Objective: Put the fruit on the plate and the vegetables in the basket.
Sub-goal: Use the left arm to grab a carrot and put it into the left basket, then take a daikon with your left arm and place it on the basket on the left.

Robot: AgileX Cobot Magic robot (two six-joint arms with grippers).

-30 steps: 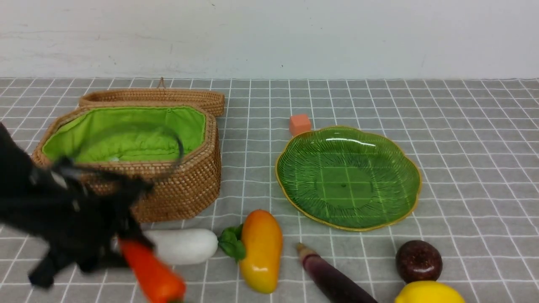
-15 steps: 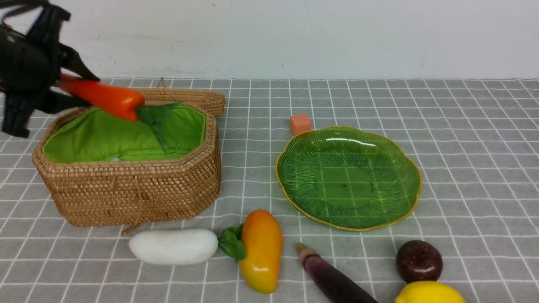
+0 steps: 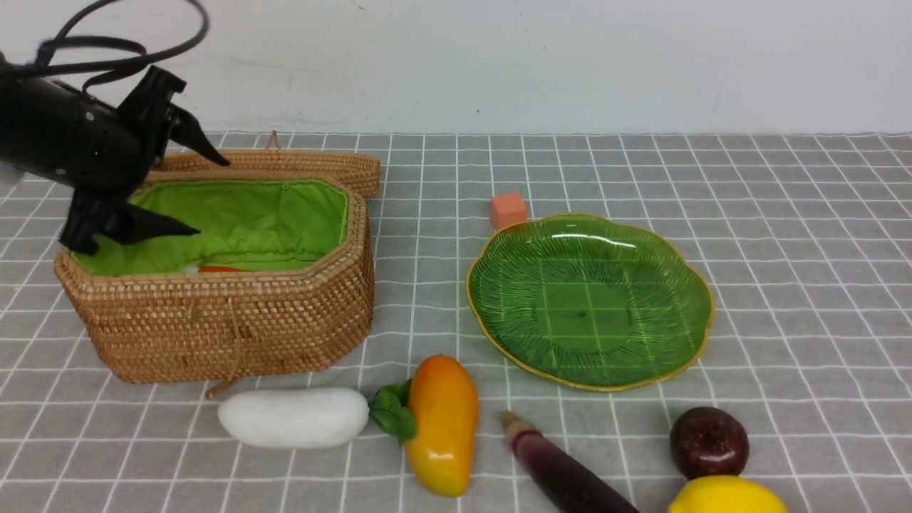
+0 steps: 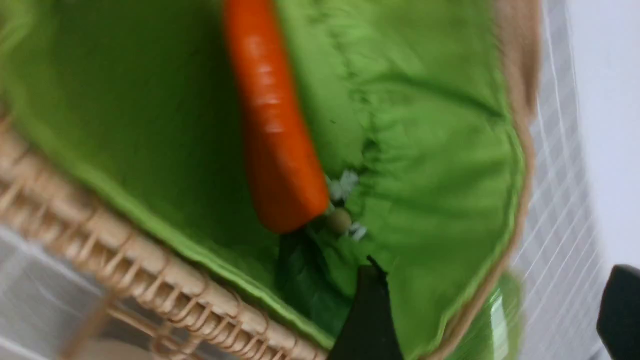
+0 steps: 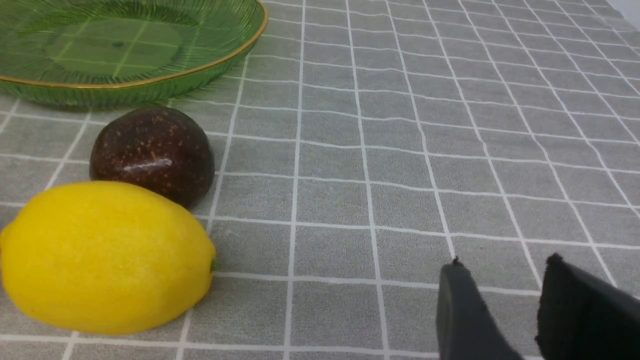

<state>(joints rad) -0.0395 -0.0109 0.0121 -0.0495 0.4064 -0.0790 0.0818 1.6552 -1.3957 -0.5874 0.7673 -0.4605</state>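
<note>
Clock directions as in the front view, 12 = towards the wall

- left gripper (image 3: 212,197): over the 9–10 o'clock end of the basket (image 3: 235,328), jaws spread wide, nothing between them
- carrot (image 4: 275,130): lies loose on the green lining inside the basket. The wrist view shows most of its length, with a dark leaf at the thick end. The front view shows only an orange sliver above the near rim
- basket lid (image 3: 306,164): behind the basket at its 12 o'clock, just short of the back wall
- right gripper (image 5: 505,260): low over the cloth at about 4 o'clock of the lemon (image 5: 105,255), fingers slightly apart with a narrow gap, gripping nothing. Out of frame in the front view
- plate (image 3: 591,299): at 3 o'clock of the basket, well apart from it
- orange cube (image 3: 507,210): just off the plate rim at 11 o'clock
- radish (image 3: 292,417): on the cloth at 6 o'clock of the basket, near its front wall, leaves pointing to 3 o'clock and touching the mango (image 3: 442,424)
- mango: upright-ish on the cloth, at 7 o'clock of the plate
- eggplant (image 3: 563,474): at 6 o'clock of the plate, running off the frame edge towards 5 o'clock
- maroon fruit (image 3: 709,442): at 5 o'clock of the plate, near the rim but not touching
- lemon: at 6 o'clock of the maroon fruit, touching or almost, can't tell which

All three fruits lie on the cloth, outside the plate
</note>
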